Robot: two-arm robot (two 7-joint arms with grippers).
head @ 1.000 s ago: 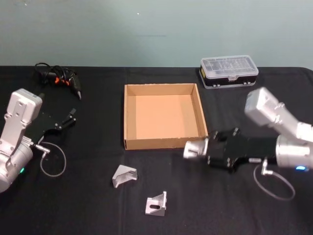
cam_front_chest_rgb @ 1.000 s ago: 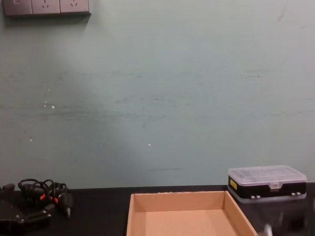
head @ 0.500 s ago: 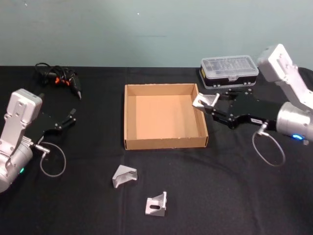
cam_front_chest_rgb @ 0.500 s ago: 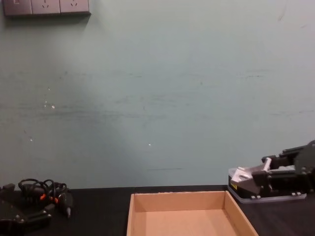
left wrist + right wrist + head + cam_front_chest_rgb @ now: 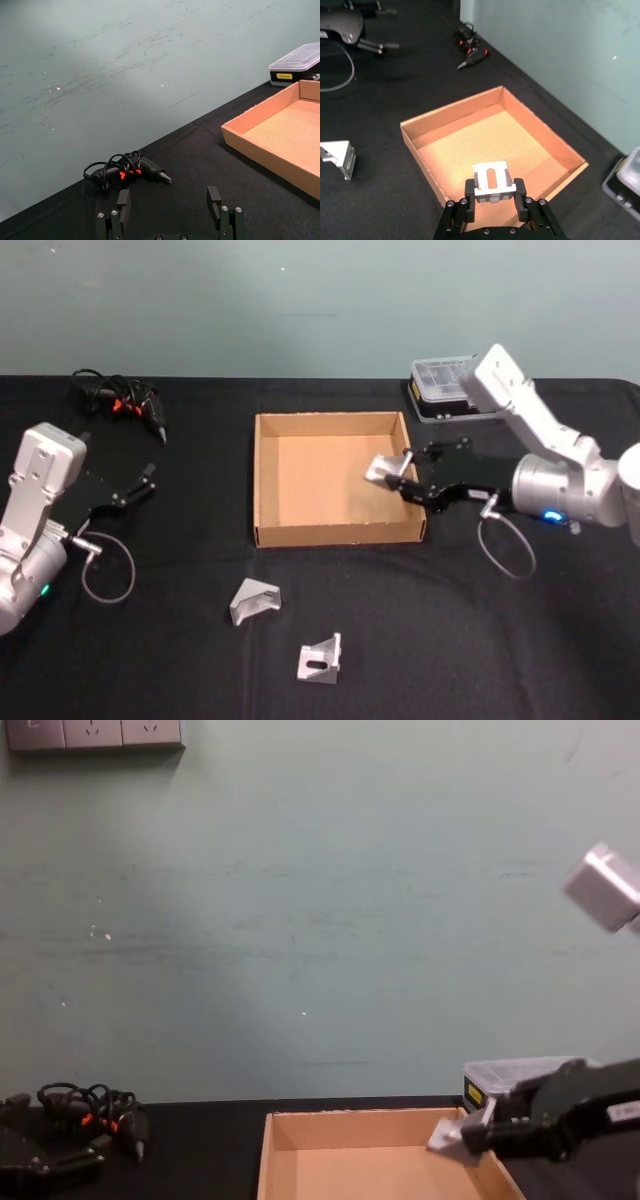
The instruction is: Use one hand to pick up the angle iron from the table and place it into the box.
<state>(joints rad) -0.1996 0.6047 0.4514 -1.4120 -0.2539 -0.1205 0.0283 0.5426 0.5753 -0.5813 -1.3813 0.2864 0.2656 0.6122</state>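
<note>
The box [image 5: 262, 480] sits mid-way across the table [image 5: 190, 670], toward the far side. The plastic case [image 5: 440, 390] is just past its far right corner, and the cable tangle [image 5: 115, 400] is way off at the far left. On the near side of the box, one angle iron [image 5: 254, 600] lies close to the front wall and a second angle iron [image 5: 320, 657] lies nearer, a bit right. The right gripper [image 5: 402, 477] reaches in over the right wall, pinching a third angle iron [image 5: 383, 470] above the box floor. The left gripper [image 5: 147, 480] is parked well left of the box.

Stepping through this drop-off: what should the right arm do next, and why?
Probably lower slightly and open the fingers. The right gripper is shut on the bracket, which hangs over the box floor just inside its right wall, so it should land inside. The left gripper sits parked at the left.
</note>
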